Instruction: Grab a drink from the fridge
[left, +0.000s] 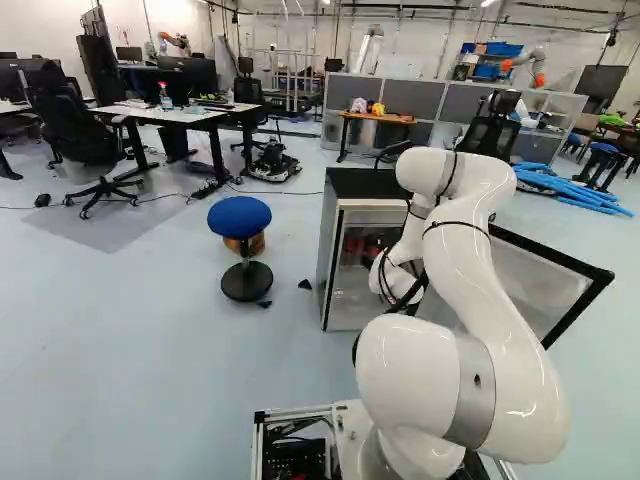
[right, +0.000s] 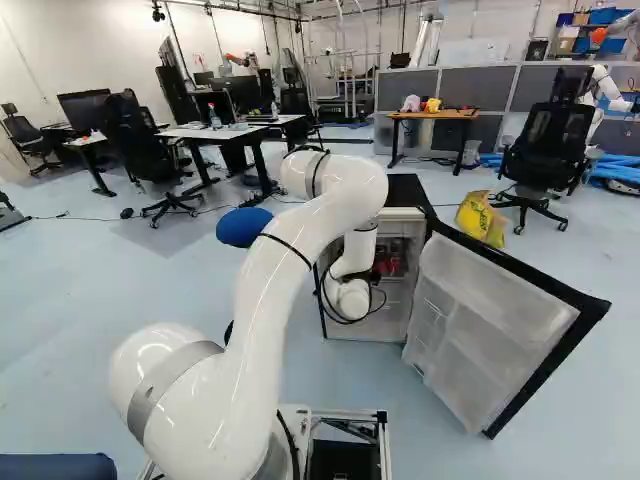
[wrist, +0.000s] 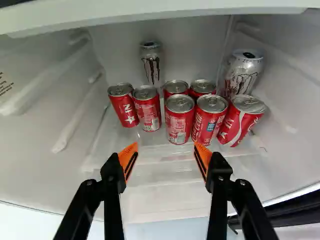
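Black parts of my gripper show at the front of the fridge in the right base view; its fingertips are hidden there. In the wrist view the gripper stands open, nothing between its orange pads. Ahead of it, several red cans stand grouped on the fridge shelf. The front can is roughly in line with the gap. Beside it are another red can and a tilted one. Behind the group are two silver cans, one slim and one wider.
The fridge door stands wide open to the right of the fridge in the right base view. A blue stool stands left of the fridge in the left base view. Fridge side walls flank the gripper. Another robot is at the far right.
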